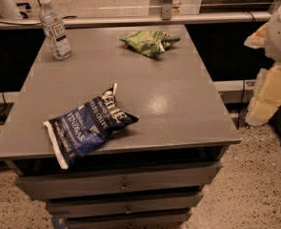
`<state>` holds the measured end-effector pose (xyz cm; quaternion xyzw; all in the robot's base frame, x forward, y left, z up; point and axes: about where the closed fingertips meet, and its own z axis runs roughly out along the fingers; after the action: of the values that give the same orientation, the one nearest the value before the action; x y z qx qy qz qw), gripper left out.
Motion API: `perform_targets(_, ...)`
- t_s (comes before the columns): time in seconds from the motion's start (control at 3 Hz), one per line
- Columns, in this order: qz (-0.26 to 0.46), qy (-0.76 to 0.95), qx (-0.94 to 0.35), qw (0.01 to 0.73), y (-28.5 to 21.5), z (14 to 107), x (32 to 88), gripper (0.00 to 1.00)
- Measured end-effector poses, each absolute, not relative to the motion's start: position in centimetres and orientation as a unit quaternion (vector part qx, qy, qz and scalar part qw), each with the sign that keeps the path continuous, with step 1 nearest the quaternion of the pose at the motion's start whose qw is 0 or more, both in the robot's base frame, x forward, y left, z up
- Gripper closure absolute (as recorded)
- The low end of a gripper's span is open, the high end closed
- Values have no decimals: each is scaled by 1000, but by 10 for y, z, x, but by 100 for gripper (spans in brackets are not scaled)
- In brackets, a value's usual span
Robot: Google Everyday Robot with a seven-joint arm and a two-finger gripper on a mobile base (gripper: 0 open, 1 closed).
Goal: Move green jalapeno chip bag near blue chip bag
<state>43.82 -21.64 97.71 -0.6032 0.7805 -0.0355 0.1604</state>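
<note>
Three items on the top: two snack bags and a water bottle sit on a grey table [178,104] with drawers [123,185] below.
Green jalapeno chip bag [149,42]: lies flat and crumpled at the far side of the top, a little right of centre, with nothing touching it.
Blue chip bag [90,125]: lies at the front left with its white lettering up. One white end seam hangs over the front edge. It is well apart from the green bag.
Water bottle [54,27]: stands upright with its cap on near the far left corner, apart from both bags.
My gripper [280,30]: a pale shape at the right edge of the view, beyond the table's right side and holding neither bag. It is wide open.
Floor: speckled, seen on both sides of the drawers.
</note>
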Motion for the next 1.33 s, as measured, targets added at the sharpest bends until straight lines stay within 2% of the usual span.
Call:
perform_targets(0.67,-37,776,-603,181,-213,976,446,0)
perform_targets(1.33,-32,752,-598,275,-186,963,529,0)
